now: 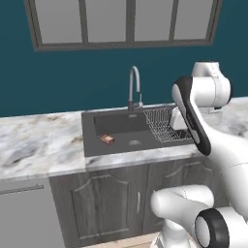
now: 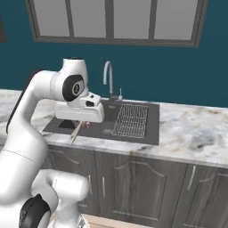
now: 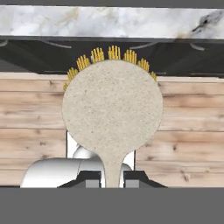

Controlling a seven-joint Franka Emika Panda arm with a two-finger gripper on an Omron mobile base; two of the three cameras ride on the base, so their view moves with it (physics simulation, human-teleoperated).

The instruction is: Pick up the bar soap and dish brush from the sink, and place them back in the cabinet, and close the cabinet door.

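My gripper (image 3: 113, 180) is shut on the thin handle of the dish brush (image 3: 112, 109). Its round cream head with yellow bristles hangs below the hand. From the right base the gripper (image 2: 81, 123) points down over the sink's front left corner, and the brush (image 2: 75, 133) slants down across the counter edge. The orange-red bar soap (image 1: 107, 139) lies on the floor of the dark sink (image 1: 90, 140), left of the drain (image 1: 135, 142). The cabinet and the cabinet door are out of view.
A silver gooseneck faucet (image 1: 134, 87) stands behind the basin and a wire dish rack (image 1: 162, 123) fills its right part. Marble counter (image 1: 38, 145) runs to both sides. Low cabinets (image 1: 116, 203) sit beneath, and a window (image 1: 126, 22) is above.
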